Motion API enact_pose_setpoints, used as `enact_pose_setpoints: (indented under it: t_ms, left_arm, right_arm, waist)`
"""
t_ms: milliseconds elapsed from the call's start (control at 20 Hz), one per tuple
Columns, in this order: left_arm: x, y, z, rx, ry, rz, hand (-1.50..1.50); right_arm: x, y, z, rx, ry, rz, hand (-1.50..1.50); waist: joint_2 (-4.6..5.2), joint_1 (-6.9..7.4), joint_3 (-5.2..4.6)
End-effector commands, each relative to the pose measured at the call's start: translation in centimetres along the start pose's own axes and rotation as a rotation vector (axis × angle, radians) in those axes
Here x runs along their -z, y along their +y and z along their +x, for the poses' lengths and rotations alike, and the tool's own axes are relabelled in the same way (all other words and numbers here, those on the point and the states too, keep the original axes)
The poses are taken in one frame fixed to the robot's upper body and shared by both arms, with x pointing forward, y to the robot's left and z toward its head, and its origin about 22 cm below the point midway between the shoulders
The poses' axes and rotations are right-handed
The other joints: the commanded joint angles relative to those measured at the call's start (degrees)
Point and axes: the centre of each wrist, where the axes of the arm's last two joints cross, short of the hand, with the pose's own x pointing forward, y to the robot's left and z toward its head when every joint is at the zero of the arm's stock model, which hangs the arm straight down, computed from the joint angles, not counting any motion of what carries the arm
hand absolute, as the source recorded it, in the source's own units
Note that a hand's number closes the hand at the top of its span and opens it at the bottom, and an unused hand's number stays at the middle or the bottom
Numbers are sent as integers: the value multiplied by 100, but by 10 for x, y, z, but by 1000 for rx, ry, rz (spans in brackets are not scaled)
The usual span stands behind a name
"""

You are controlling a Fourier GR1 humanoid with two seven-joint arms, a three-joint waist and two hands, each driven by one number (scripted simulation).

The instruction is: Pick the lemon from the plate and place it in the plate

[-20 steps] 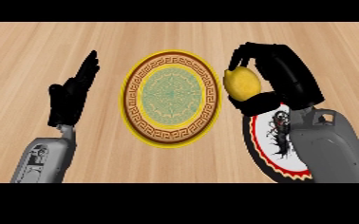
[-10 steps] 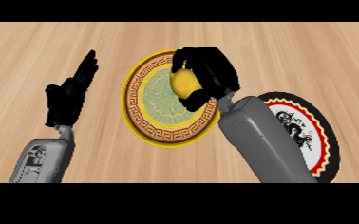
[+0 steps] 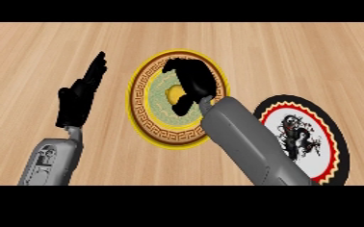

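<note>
Lemon is over the middle of the gold plate. Only a yellow patch shows, tucked under the right hand. It looks to be resting on the plate.

What could go wrong, as I see it: the lemon's round-ish and the plate's centre looks flat & smooth. If the fingers come away unevenly, it'll prob roll toward the rim, maybe over it onto the counter. A finger dragging on the way out could nudge it the same way. The wrist is also low near the plate's near-right edge, so a bump there might shift the plate w/ the lemon on it.

The right hand is over the lemon from above, fingers opened away from it. So a spread hand, not a wrapped hold.

Further out, the right forearm comes in from lower right, crossing the gold plate's rim and covering part of the dragon plate, which lies just beside it on the right. The left hand rests at the left, fingers straight & up, apart from the plate, touching nothing.
</note>
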Motion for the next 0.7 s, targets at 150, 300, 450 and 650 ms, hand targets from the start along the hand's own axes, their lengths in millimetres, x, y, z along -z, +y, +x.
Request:
enact_pose_setpoints:
  t_ms: [150, 300, 450, 650]
  left_arm:
    - [1, 2, 7, 11, 16, -7, 0]
    - [10, -11, 25, -2, -16, -7, 0]
    - [3, 10, -4, 11, 18, 11, 0]
    - [3, 25, 5, 15, 20, 21, 0]
  right_arm:
    - [2, 37, -19, 123, 29, 21, -150]
    - [7, 22, -6, 275, -22, -14, -150]
    - [1, 13, 3, 447, -62, -88, -150]
    - [4, 3, -22, 581, -25, -229, -150]
  waist:
    - [5, 60, 4]
    - [17, 108, 8]
    - [-3, 4, 5]
    - [-27, -129, 6]
